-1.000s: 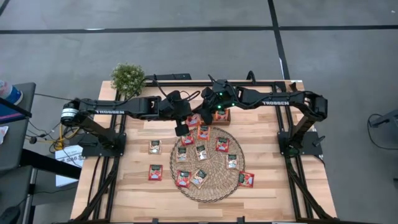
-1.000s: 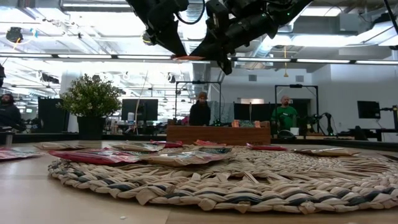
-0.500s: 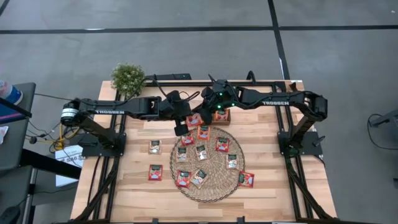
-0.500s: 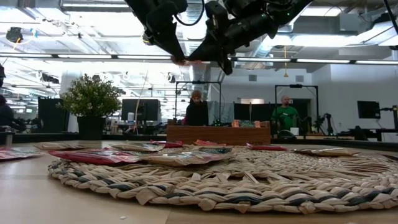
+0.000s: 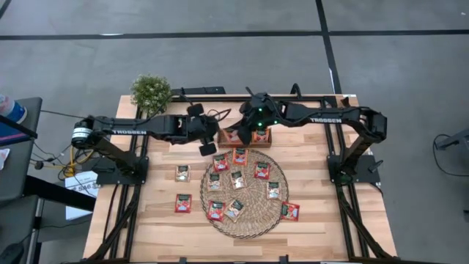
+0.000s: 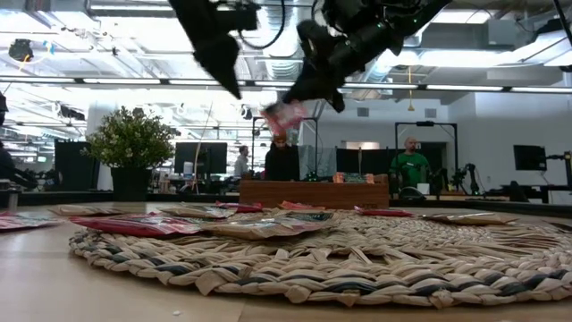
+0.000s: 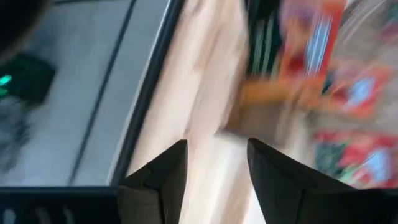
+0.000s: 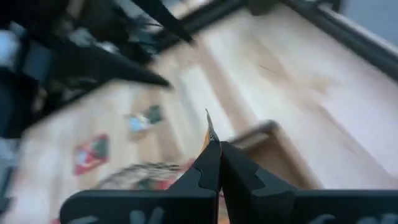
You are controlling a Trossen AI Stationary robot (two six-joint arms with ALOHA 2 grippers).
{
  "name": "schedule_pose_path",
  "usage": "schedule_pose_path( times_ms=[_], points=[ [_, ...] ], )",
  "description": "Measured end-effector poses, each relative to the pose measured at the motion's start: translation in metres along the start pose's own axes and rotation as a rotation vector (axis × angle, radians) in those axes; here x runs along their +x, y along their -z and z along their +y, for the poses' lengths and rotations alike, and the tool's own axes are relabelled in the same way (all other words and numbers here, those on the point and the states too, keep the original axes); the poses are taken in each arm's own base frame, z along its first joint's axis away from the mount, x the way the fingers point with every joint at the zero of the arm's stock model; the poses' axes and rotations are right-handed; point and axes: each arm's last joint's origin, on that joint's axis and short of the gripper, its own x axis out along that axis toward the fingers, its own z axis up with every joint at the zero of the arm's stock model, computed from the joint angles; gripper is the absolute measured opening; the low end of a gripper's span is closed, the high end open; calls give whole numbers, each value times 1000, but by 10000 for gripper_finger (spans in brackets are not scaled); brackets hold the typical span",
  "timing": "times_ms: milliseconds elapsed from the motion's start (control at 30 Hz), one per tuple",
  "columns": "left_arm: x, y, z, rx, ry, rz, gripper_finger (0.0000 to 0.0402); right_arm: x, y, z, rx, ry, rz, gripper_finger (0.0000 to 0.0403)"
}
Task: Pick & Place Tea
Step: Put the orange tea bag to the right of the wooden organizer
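My left wrist view is smeared: the sachets at two o'clock are red streaks, print unreadable. In my right wrist view, the sachet pinched in my right end effector shows edge-on only, its face hidden. From above, my arms cover much of the wooden tray; its compartments cannot be told apart. The low view cuts both arms off at twelve o'clock.

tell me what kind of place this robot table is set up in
Most likely an open-plan robotics lab or workshop. The low view shows people at desks with monitors behind the table, under exposed ceiling ducts and strip lighting. The high view shows a bare concrete floor.
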Motion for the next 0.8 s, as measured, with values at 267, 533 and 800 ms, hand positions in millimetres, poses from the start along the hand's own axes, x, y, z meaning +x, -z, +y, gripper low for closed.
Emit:
schedule_pose_path(
  times_ms=[267, 533, 800],
  points=[
    [10, 21, 18, -138, 1, 199, 162, -23, 4, -28, -4, 141, 108, 0],
    [28, 54, 35, -312, 74, 215, 161, -64, 0, -38, -76, 256, 137, 0],
    [26, 91, 39, -471, 117, 134, 161, -100, 23, -45, -78, 281, -21, 0]
  ],
)
